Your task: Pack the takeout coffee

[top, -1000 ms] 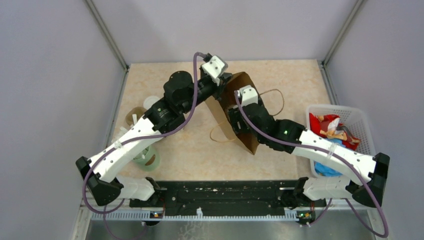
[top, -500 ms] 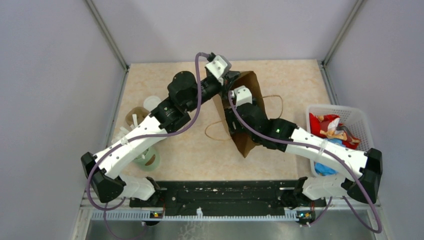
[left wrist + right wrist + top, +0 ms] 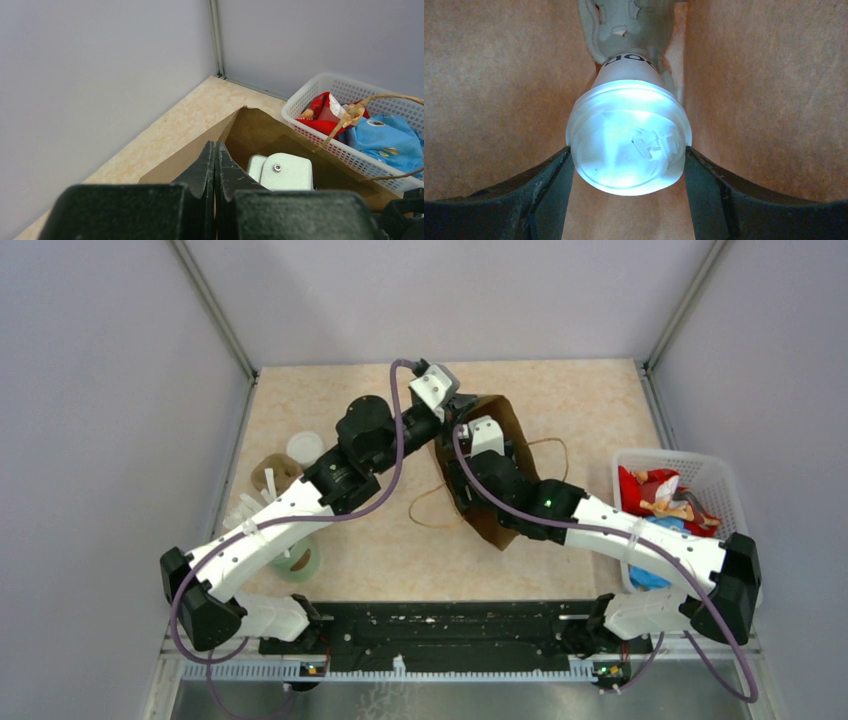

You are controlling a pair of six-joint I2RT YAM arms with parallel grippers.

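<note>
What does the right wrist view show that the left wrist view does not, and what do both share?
Only the right wrist view: the takeout coffee, lid toward the camera, gripped by the right pincer deep inside the brown paper bag, with a grey moulded piece beyond it.
Only the left wrist view: the left pincer shut on the bag's rim, the white basket of snack packets, and the corner walls.
Both: the bag's brown inside.
</note>
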